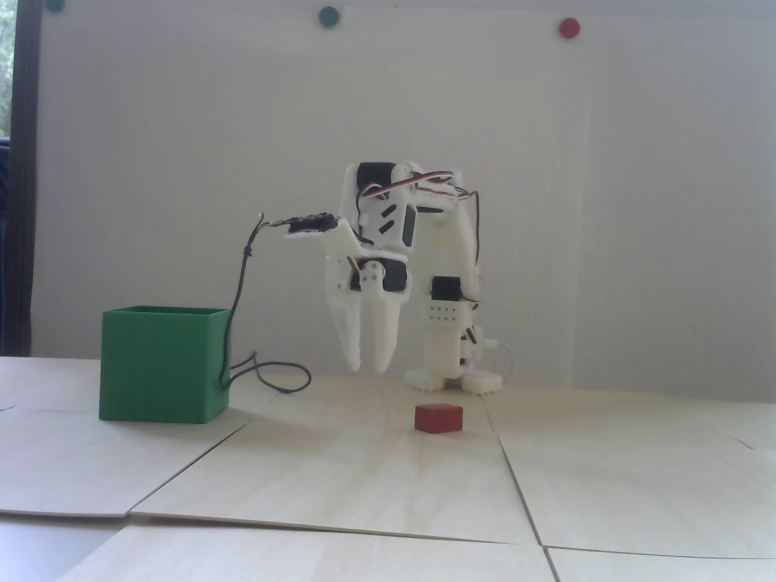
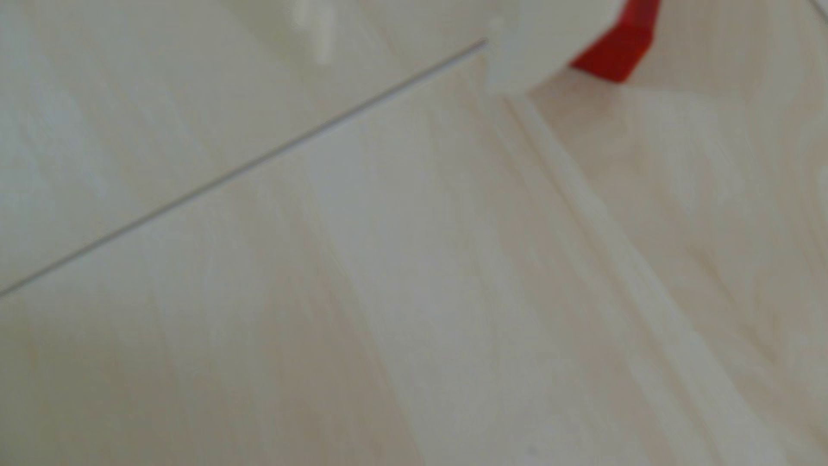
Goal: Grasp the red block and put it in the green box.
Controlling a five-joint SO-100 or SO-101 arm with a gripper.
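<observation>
1. In the fixed view, the white arm (image 1: 418, 242) stands toward the far edge of the pale wooden tabletop (image 1: 364, 473), its base close to the white wall behind.
2. The gripper (image 1: 368, 365) hangs tips down above the table, clear of the surface. Its two fingers are spread a little, with a narrow gap between the tips and nothing between them, so it is released and empty.
3. The red block (image 1: 438, 419) lies flat on the tabletop, in front of the arm's base and to the right of the gripper tips in this view. It is apart from the gripper and not touched by anything.
4. The green box (image 1: 162, 365) stands upright toward the left edge of the table, well apart from the block, its open top facing up. A dark cable (image 1: 242, 285) runs from the wrist down past the box's right wall and loops on the table beside it.
5. In the wrist view, which is blurred, the tabletop fills nearly everything, crossed by a thin dark seam (image 2: 251, 163).
6. The red block (image 2: 620, 49) shows at the top right corner of this view, partly hidden behind a blurred white finger (image 2: 524, 49).
</observation>
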